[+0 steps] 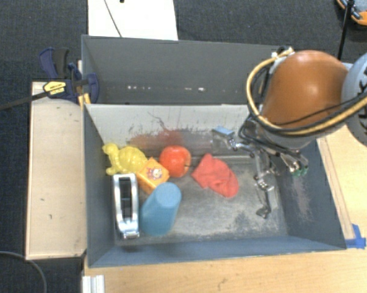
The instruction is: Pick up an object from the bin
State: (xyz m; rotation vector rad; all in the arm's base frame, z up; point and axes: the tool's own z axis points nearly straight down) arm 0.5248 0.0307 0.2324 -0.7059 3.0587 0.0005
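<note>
My gripper (264,201) hangs low over the bare right part of the bin floor, pointing down, with nothing seen in it. The nearest loose thing is a red crumpled lump (216,176), a short way to its left near the bin's middle. Further left, against the back wall, sits a red-orange ball (175,161) like a small tomato.
A heap lies at the left: a yellow toy figure (127,159), an orange block (153,174), a light blue cylinder (161,208) and a white-and-black tape dispenser (126,205). The arm's orange cover and cables overhang the bin's right back corner.
</note>
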